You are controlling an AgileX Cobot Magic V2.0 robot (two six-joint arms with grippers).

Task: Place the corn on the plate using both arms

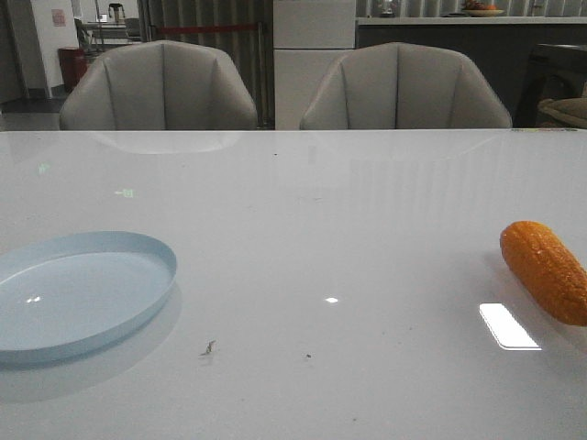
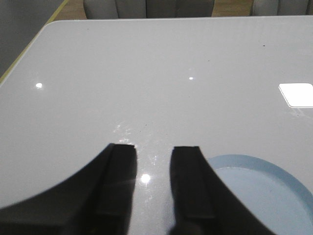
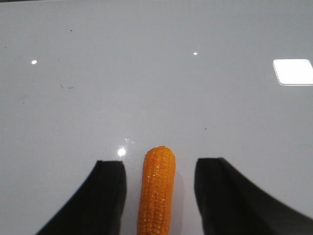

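Observation:
The orange corn (image 1: 548, 269) lies on the white table at the far right of the front view. In the right wrist view the corn (image 3: 157, 188) lies lengthwise between the two black fingers of my right gripper (image 3: 160, 164), which is open with a gap on each side of the cob. The pale-blue plate (image 1: 55, 293) sits at the front left of the table. In the left wrist view my left gripper (image 2: 153, 148) is open and empty above the table, with the plate (image 2: 264, 191) just beside one finger. Neither arm shows in the front view.
The white glossy table (image 1: 303, 211) carries a small dark speck (image 1: 208, 347) near its front middle. Two grey chairs (image 1: 160, 87) stand behind the far edge. The table's far left corner (image 2: 49, 27) shows in the left wrist view.

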